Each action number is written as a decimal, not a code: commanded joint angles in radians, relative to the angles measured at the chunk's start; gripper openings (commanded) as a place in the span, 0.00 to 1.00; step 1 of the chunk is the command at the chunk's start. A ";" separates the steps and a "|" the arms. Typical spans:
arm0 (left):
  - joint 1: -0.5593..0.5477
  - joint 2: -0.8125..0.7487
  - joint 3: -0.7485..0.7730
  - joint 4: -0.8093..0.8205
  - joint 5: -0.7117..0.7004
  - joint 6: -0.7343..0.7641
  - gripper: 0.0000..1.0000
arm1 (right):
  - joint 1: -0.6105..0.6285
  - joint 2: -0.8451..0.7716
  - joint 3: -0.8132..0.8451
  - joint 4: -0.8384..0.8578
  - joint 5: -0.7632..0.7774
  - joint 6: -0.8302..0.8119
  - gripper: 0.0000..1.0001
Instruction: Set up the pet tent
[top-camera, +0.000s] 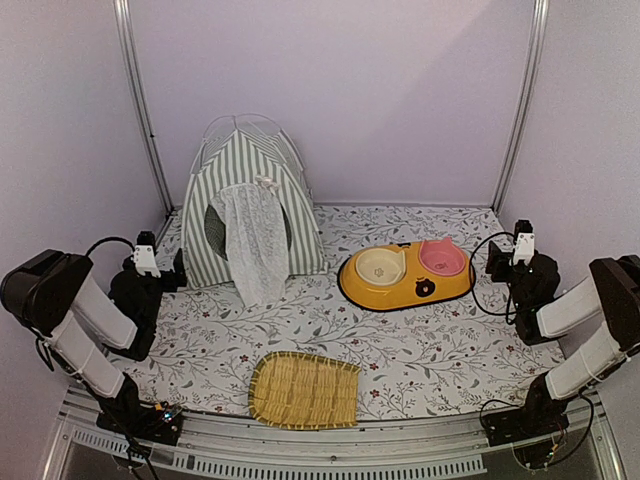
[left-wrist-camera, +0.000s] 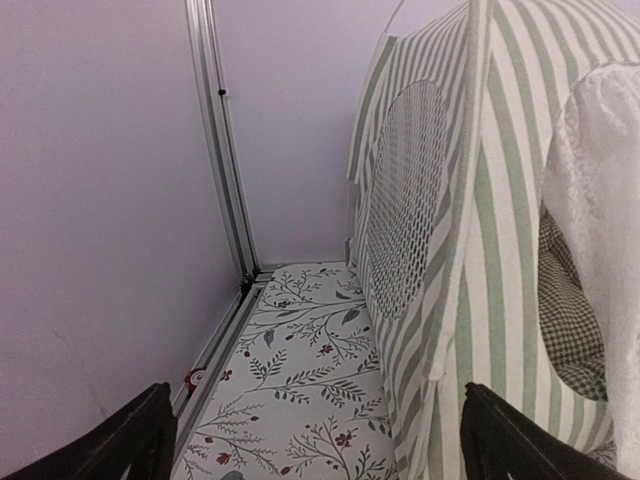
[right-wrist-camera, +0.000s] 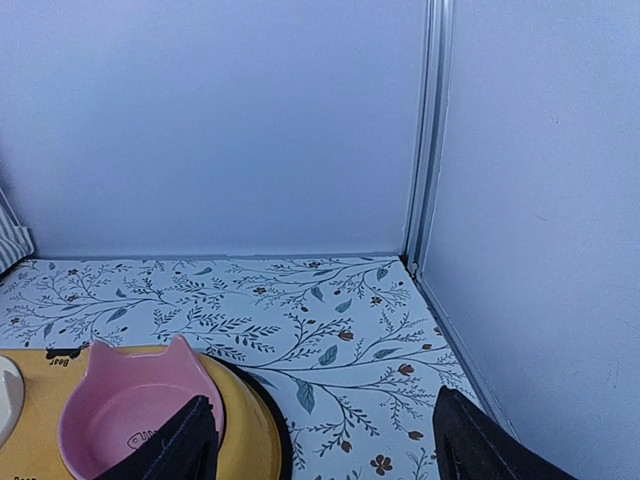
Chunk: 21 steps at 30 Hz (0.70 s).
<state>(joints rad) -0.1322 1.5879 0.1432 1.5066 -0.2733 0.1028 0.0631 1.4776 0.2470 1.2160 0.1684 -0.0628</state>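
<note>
The tent (top-camera: 245, 205) stands up at the far left corner of the desk (top-camera: 420, 340). Its door faces the near edge, and a lace curtain (top-camera: 250, 245) hangs over the door. It looks round and full, so the job seems almost done.

The left fingers (top-camera: 147, 256) are near the left edge, just beside the tent's side wall. They are apart and hold nothing. The right fingers (top-camera: 522, 243) are near the right edge, well apart from the tent. They are apart too, with nothing in them.

If the tent needs a small fix, the left arm is the one to use. It should push low on the wall, slow and soft, so the tent does not tip. It should keep off the mesh window (left-wrist-camera: 405, 200) and the curtain, since thin cloth can catch on fingers. The right arm need not reach over the yellow dish (top-camera: 405, 275).
</note>
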 joint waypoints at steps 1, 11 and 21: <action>0.014 -0.012 0.010 0.020 0.008 0.009 0.99 | -0.009 0.011 0.025 -0.010 -0.014 0.017 0.99; 0.014 -0.012 0.010 0.021 0.007 0.009 0.99 | -0.013 0.011 0.028 -0.018 -0.021 0.017 0.99; 0.014 -0.012 0.010 0.021 0.008 0.009 0.99 | -0.017 0.012 0.035 -0.029 -0.030 0.019 0.99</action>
<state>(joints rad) -0.1307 1.5879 0.1432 1.5066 -0.2733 0.1028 0.0555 1.4796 0.2558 1.1915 0.1509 -0.0593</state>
